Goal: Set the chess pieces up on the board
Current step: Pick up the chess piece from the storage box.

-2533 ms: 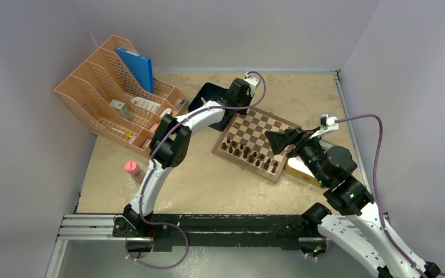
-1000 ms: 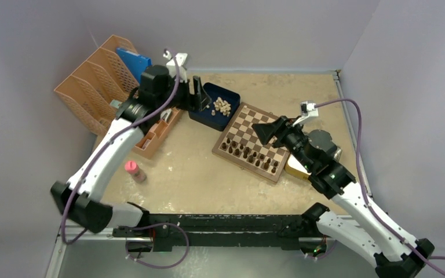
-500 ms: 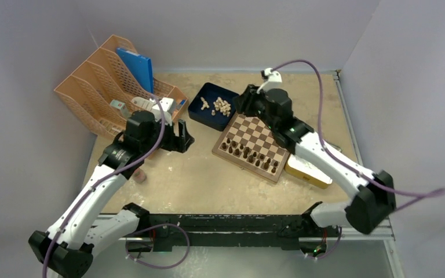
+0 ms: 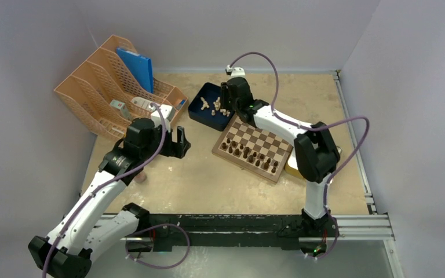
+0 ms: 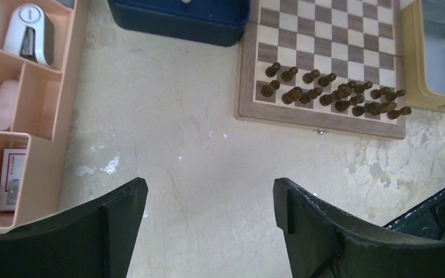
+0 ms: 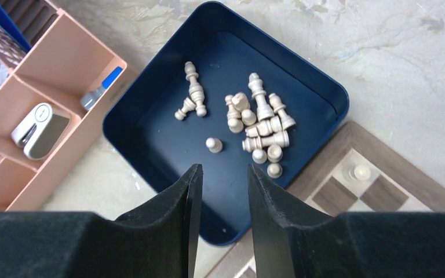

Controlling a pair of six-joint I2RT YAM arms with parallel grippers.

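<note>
The chess pieces [image 6: 255, 130] lie heaped in the blue tray [image 6: 168, 127], mid frame in the right wrist view, by a corner of the board [image 6: 385, 194]. The right fingers [image 6: 192, 185] hang above, narrow and empty; best to drop straight onto the lone piece [image 6: 213, 145]. The left fingers [image 5: 124, 202] stand wide, empty.

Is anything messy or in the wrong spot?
Yes. The pale pieces mostly lie tumbled in a heap in the blue tray, not on the board. One lone piece stands on a corner square. The dark pieces stand in neat rows.
</note>
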